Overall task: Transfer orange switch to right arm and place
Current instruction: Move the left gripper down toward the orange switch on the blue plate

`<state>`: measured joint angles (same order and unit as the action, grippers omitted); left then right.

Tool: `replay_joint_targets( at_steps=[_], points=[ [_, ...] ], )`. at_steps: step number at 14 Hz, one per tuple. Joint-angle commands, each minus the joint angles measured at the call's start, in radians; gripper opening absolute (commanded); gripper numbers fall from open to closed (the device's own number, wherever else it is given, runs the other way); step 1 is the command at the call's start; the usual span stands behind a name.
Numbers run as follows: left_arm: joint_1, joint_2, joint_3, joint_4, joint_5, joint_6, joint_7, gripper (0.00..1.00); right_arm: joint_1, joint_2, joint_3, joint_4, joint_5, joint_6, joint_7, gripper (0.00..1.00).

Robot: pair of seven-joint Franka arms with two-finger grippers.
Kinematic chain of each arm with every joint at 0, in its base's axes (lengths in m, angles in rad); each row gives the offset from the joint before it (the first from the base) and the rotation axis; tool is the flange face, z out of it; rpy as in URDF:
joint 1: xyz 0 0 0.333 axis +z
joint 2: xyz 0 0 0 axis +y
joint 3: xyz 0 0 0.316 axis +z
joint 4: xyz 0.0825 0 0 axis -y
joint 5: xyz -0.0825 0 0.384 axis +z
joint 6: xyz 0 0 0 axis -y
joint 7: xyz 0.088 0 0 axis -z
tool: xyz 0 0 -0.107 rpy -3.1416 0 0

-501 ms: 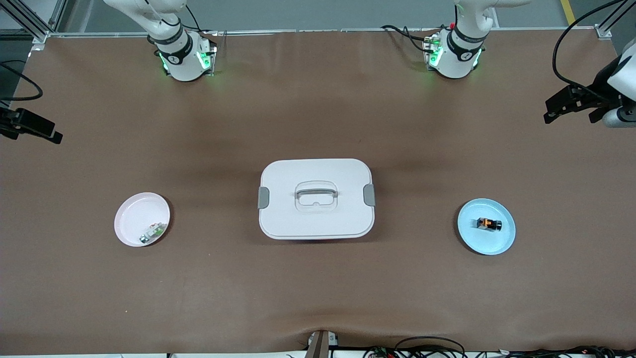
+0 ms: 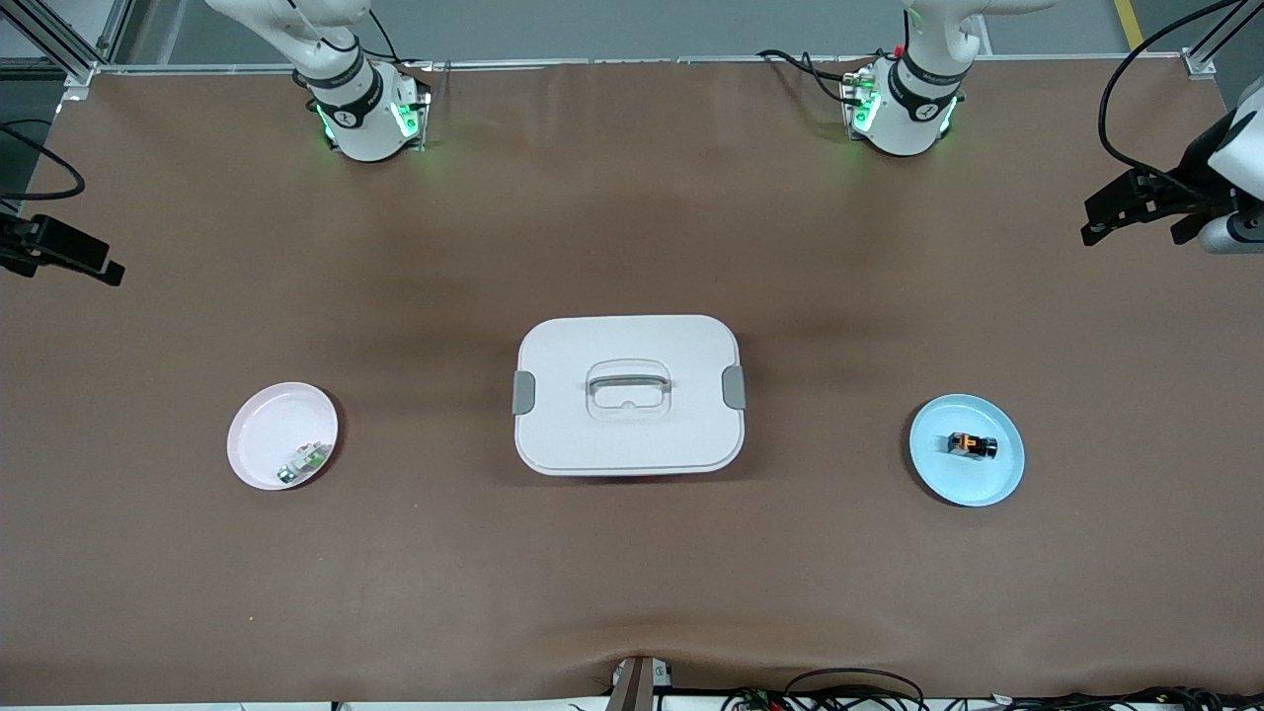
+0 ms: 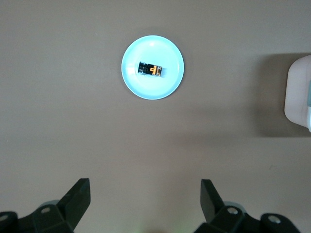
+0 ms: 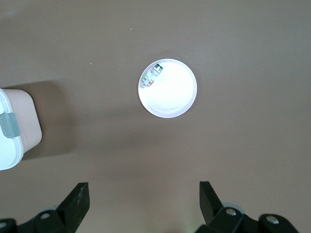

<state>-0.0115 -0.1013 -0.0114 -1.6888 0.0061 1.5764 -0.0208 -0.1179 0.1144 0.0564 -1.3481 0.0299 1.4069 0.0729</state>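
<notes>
Front view, nearest first: blue plate [image 2: 991,481] toward left arm's end, holding orange switch [image 2: 972,445], lying flat, black with orange marks; pink plate [image 2: 259,434] toward right arm's end, holding small white-and-green parts [image 2: 303,461] at its near rim; white lidded box [image 2: 628,394] between plates, grey latches at both ends, handle on top. Farthest, both arm bases along table edge. Left gripper [image 3: 146,201] up high over bare table near blue plate, fingers spread wide, gripping nothing. Right gripper [image 4: 144,201] high over bare table near pink plate, fingers likewise wide apart, empty. Switch untouched
</notes>
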Motion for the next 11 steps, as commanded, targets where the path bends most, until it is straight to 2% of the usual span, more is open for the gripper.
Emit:
replay_joint_targets(
  at_steps=[1,6,11],
  points=[
    [0.005,0.037,0.004,0.037,-0.015,-0.021,0.013,1.00,-0.006,-0.021,0.003,-0.017,0.010,-0.005,0.008,1.00],
    [0.001,0.141,0.005,0.055,-0.002,-0.009,-0.002,1.00,-0.006,-0.021,0.003,-0.017,0.010,-0.003,0.008,1.00],
    [0.013,0.244,0.008,0.054,-0.002,0.088,-0.004,1.00,-0.006,-0.021,0.003,-0.017,0.010,-0.003,0.008,1.00]
  ],
)
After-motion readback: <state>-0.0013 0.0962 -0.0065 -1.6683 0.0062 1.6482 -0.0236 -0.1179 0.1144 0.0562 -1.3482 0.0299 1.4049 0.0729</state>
